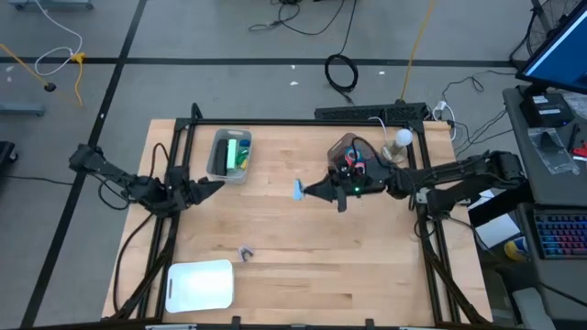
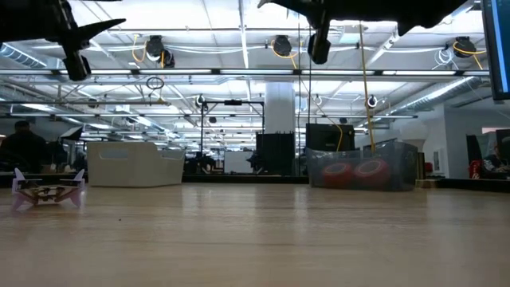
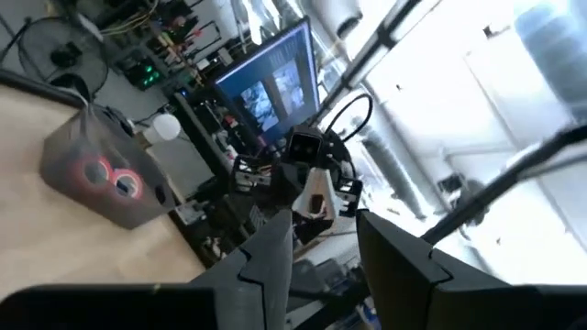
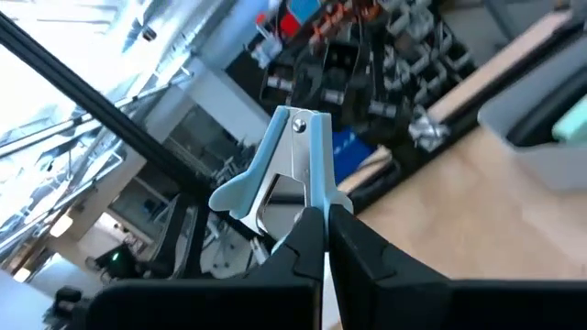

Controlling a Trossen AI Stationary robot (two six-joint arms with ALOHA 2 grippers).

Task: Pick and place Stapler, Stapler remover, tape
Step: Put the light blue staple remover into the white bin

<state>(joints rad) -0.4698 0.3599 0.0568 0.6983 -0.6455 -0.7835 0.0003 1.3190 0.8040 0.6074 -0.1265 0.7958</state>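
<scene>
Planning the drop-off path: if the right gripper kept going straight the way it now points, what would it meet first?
Probably the left gripper across the table. The right gripper, shut on the blue staple remover, points that way over bare wood; the grey bin lies off that line.

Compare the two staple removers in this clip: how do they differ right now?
The blue staple remover is clamped in the right gripper, held above the table; the purple staple remover lies free on the wood, nearer the white board. They differ in colour. Both are small, clawed pinch tools.
</scene>
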